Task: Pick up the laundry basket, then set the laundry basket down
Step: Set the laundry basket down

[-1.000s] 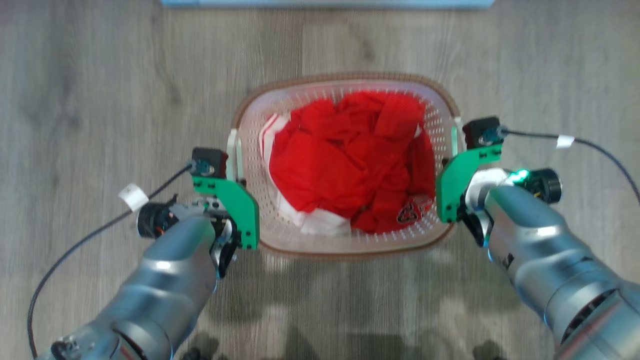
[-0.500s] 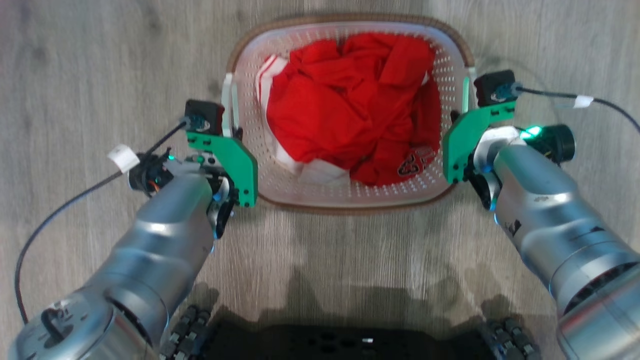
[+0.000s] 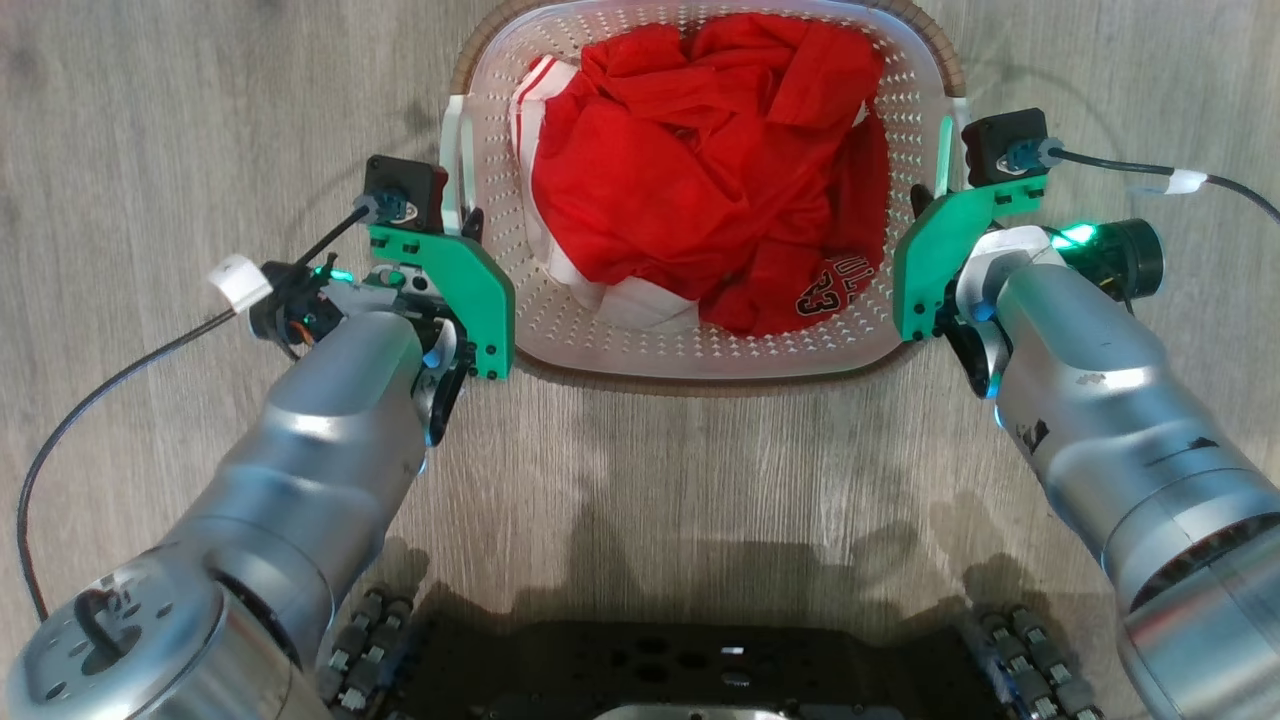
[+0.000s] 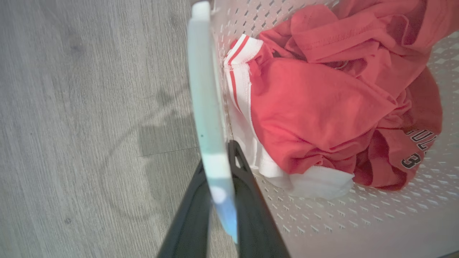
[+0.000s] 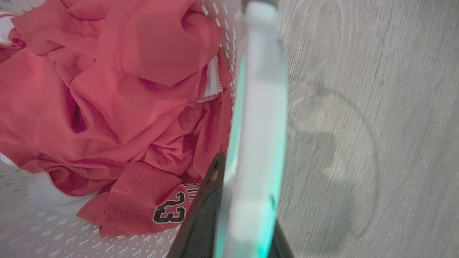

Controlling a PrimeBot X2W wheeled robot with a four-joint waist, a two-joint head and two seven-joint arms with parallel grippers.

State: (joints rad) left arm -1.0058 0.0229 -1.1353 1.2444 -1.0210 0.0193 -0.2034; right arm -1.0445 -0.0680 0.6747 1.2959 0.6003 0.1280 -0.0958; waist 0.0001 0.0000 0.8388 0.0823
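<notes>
The laundry basket [image 3: 700,378], white and perforated with a brown woven rim, sits at the top middle of the head view and holds crumpled red and white clothes [image 3: 700,170]. My left gripper [image 3: 462,228] is shut on the basket's left white handle [image 3: 452,150]. In the left wrist view that handle [image 4: 207,107] runs between two dark fingers [image 4: 247,200]. My right gripper [image 3: 925,205] is shut on the right handle [image 3: 945,150], which shows as a pale bar [image 5: 260,107] beside a dark finger [image 5: 204,211]. Whether the basket's bottom touches the floor is hidden.
Grey wood-look floor [image 3: 150,120] lies all around the basket. My own dark wheeled base [image 3: 700,670] fills the bottom edge of the head view. Black cables [image 3: 100,390] loop out from each wrist.
The head camera has tilted down, bringing my base into view. The basket and both arms now look larger and higher in the picture. Both grippers have kept hold of the handles.
</notes>
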